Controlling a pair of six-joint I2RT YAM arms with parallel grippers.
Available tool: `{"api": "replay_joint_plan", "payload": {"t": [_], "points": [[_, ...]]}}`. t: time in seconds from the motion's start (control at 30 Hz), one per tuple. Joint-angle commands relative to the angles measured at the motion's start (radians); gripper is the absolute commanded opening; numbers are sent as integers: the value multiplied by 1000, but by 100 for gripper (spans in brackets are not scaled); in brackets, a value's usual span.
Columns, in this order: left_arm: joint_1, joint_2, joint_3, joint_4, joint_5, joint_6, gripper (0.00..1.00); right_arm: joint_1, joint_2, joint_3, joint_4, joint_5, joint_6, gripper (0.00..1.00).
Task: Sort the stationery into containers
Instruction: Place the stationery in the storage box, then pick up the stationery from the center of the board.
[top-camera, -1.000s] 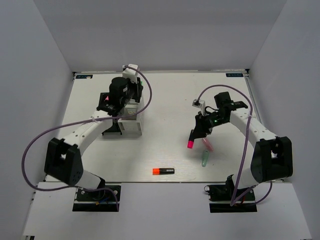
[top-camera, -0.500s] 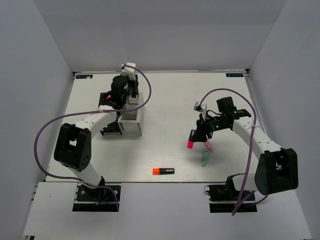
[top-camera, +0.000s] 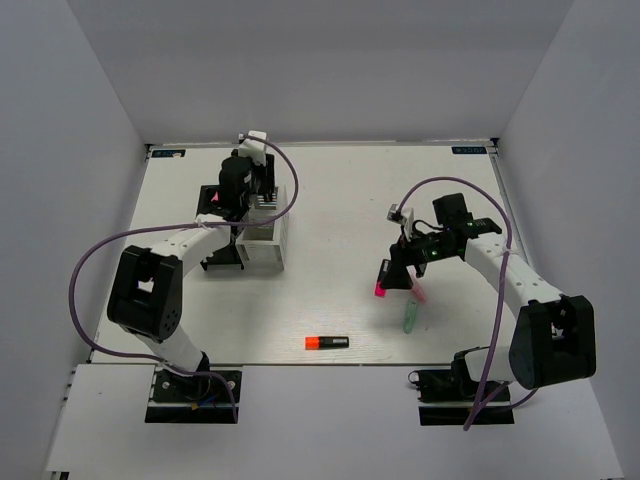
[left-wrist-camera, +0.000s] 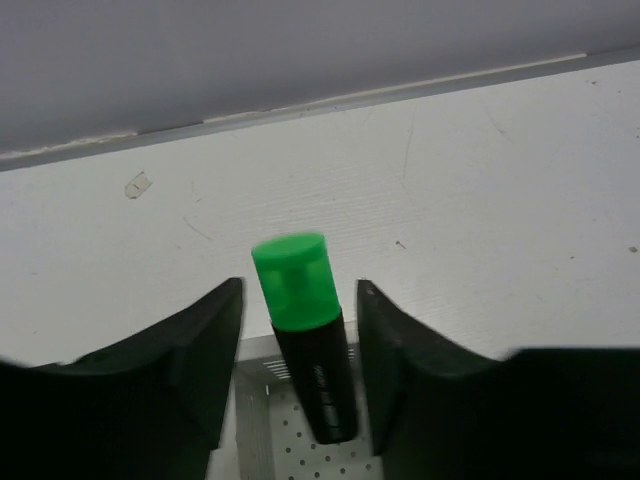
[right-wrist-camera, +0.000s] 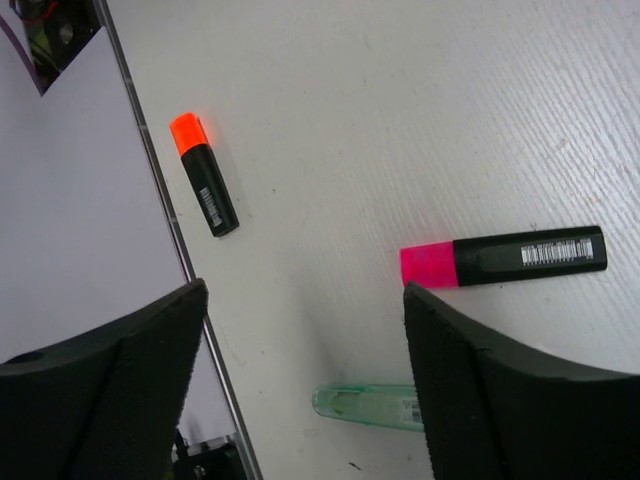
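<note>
My left gripper (top-camera: 245, 188) hangs over the joined containers, the white one (top-camera: 264, 242) and the black one (top-camera: 222, 252). In the left wrist view its fingers (left-wrist-camera: 300, 300) stand open on both sides of a green-capped black highlighter (left-wrist-camera: 293, 278). The highlighter is in mid-air, dropping toward the white holder (left-wrist-camera: 258, 432). My right gripper (top-camera: 402, 268) is open and empty above the table (right-wrist-camera: 305, 295). A pink-ended highlighter (right-wrist-camera: 500, 260) lies by its right finger (top-camera: 382, 282). A translucent green pen (right-wrist-camera: 365, 405) lies just below it (top-camera: 409, 318).
An orange-ended highlighter (top-camera: 327, 343) lies near the front edge and also shows in the right wrist view (right-wrist-camera: 205, 180). A translucent pink piece (top-camera: 417, 292) lies by the green pen. The table's front rail (right-wrist-camera: 160, 200) runs close to the orange highlighter.
My left arm has swung its elbow in and the left gripper has shifted slightly to the left over the containers. The right gripper has dipped a little by the pink highlighter.
</note>
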Motion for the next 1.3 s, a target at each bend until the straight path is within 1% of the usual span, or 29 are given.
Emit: {"api": "replay_joint_plan", "payload": {"t": [0.0, 0.07, 0.1, 0.13, 0.2, 0.23, 0.27, 0.3, 0.33, 0.37, 0.4, 0.43, 0.47, 0.5, 0.53, 0.57, 0.6, 0.63, 0.7, 0.73, 0.77, 0.83, 0.87, 0.9, 0.97, 1.0, 1.1, 1.2, 1.27], "points": [[5, -27, -16, 27, -6, -10, 64, -7, -8, 29, 34, 34, 16, 91], [4, -43, -13, 17, 0, -10, 70, -4, -8, 27, 42, 51, 35, 91], [7, -52, 4, -2, 1, -10, 75, -7, 3, 26, 61, 84, 111, 91], [5, -58, 12, -28, 10, -41, 77, -8, 9, 27, 86, 100, 136, 91], [5, -92, 34, -55, 37, -50, 77, -5, 39, 65, 53, 124, 142, 91], [2, -104, 38, -69, 46, -58, 73, -7, 61, 75, 37, 129, 159, 91], [-4, -130, 44, -89, 53, -73, 66, -1, 82, 98, 36, 140, 179, 71], [-4, -165, 48, -102, 61, -92, 32, 3, 105, 102, 36, 181, 196, 48], [-13, -202, 56, -199, 78, -104, 14, 12, 130, 109, 49, 228, 263, 25], [-25, -221, 80, -251, 84, -148, 2, 13, 142, 131, 52, 285, 294, 4], [-33, -260, 94, -310, 93, -167, 0, 30, 157, 144, 52, 322, 321, 0], [-57, -288, 149, -374, 121, -188, 0, 53, 203, 159, 48, 427, 347, 0], [-73, -304, 165, -590, 132, -205, 0, 64, 217, 191, 7, 449, 373, 0], [-134, -322, 183, -668, 135, -231, 5, 84, 228, 199, 14, 474, 393, 3], [-159, -340, 203, -842, 127, -234, 24, 93, 262, 210, -6, 533, 435, 9], [-183, -345, 197, -890, 121, -230, 30, 98, 268, 211, -10, 546, 443, 16], [-265, -374, 185, -951, 113, -221, 37, 110, 271, 205, -1, 563, 464, 25], [-295, -405, 142, -977, 69, -207, 55, 119, 273, 204, 0, 587, 473, 40], [-375, -457, 28, -1043, 38, -199, 66, 139, 271, 195, 16, 646, 515, 51], [-418, -490, -32, -1057, -10, -198, 68, 156, 274, 196, 20, 682, 516, 61], [-459, -506, -89, -1068, -28, -204, 68, 167, 277, 198, 22, 698, 547, 65], [-505, -582, -145, -1100, -64, -242, 69, 174, 285, 196, 46, 750, 582, 66], [-513, -603, -216, -1106, -66, -253, 69, 185, 297, 198, 51, 770, 600, 66], [-519, -660, -237, -1120, -69, -274, 69, 191, 314, 199, 54, 814, 620, 66], [-551, -695, -281, -1125, -78, -306, 69, 207, 348, 214, 56, 859, 662, 66], [-559, -745, -304, -1128, -83, -322, 69, 210, 380, 218, 57, 849, 676, 64], [-602, -796, -335, -1143, -118, -354, 69, 231, 438, 222, 65, 864, 708, 63], [-642, -845, -350, -1177, -156, -379, 69, 249, 492, 233, 68, 955, 748, 61], [-654, -857, -350, -1194, -167, -391, 69, 253, 512, 244, 59, 968, 785, 61]]}}
